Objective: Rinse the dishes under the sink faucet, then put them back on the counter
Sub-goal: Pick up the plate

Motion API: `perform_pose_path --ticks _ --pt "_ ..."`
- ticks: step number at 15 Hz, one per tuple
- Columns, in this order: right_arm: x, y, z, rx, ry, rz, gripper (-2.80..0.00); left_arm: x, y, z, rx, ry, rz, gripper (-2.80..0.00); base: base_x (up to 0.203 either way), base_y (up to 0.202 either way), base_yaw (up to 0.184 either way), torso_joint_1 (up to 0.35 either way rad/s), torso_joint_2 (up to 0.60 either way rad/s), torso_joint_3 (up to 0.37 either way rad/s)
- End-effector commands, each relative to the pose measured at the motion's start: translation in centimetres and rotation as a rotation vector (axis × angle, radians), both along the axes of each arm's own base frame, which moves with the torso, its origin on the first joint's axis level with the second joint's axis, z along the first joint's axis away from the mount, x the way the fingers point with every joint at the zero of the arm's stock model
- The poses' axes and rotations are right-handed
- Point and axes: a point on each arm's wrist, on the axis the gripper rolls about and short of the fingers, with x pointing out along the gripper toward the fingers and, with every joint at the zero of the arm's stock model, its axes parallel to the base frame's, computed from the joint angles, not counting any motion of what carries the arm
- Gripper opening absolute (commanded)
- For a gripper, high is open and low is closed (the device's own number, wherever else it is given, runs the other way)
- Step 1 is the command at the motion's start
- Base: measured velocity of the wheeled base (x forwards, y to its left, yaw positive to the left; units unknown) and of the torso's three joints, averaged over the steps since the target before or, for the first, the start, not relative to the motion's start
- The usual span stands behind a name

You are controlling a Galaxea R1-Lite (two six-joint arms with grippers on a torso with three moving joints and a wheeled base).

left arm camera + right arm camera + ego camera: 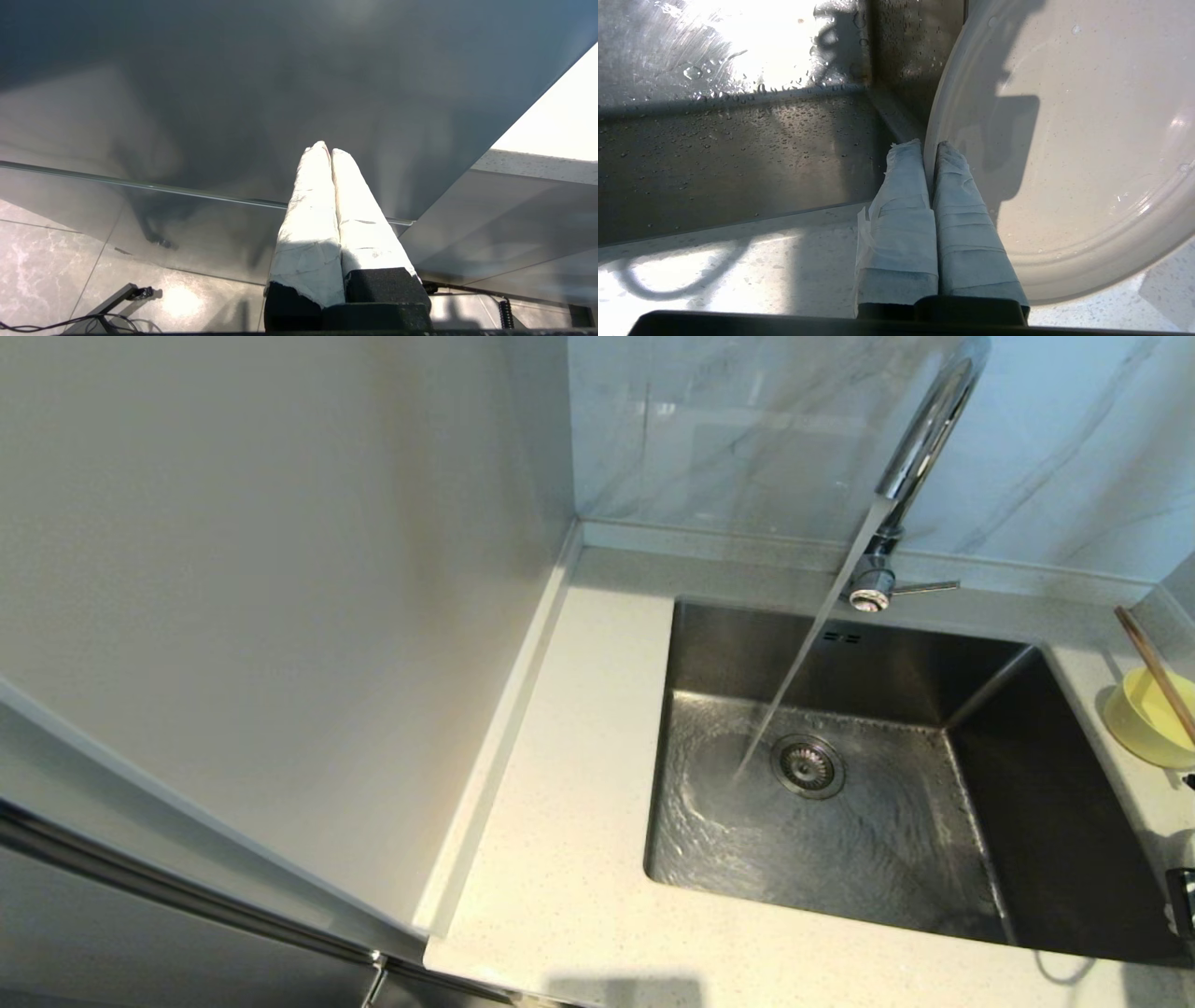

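Note:
The chrome faucet [924, 439] is running, and a stream of water [803, 644] falls into the steel sink [1046, 784] just beside the drain strainer [807, 765]. My right gripper [930, 147] is shut on the rim of the cream-white plate [1087, 140]. It holds the wet plate over the speckled counter [738, 270], by a corner of the sink. The pale yellow bowl [1144, 714] stands on the counter right of the sink, with the brown chopsticks [1156, 667] leaning in it. My left gripper [327, 148] is shut on nothing, parked beside a grey cabinet front.
The counter [560, 803] runs along the sink's left side up to a tall pale side panel [280, 616]. Behind the faucet rises the grey-veined marble wall [747, 429]. Droplets cover the sink wall [738, 140]. A dark part of my right arm [1182, 896] shows at the head view's right edge.

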Motion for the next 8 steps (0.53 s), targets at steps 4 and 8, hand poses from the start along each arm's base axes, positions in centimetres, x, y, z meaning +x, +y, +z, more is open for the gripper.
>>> perform_pose_path --ticks 4,8 --pt "-0.6 0.7 0.7 -0.01 -0.026 0.017 -2.8 0.0 0.0 0.0 0.0 0.001 0.001 -2.8 0.0 0.0 0.0 0.0 0.0 0.0" --pt "-3.1 3.2 2.3 -0.01 -0.047 0.091 -2.8 0.0 0.0 0.0 0.0 0.0 0.001 -2.8 0.0 0.0 0.0 0.0 0.0 0.0"
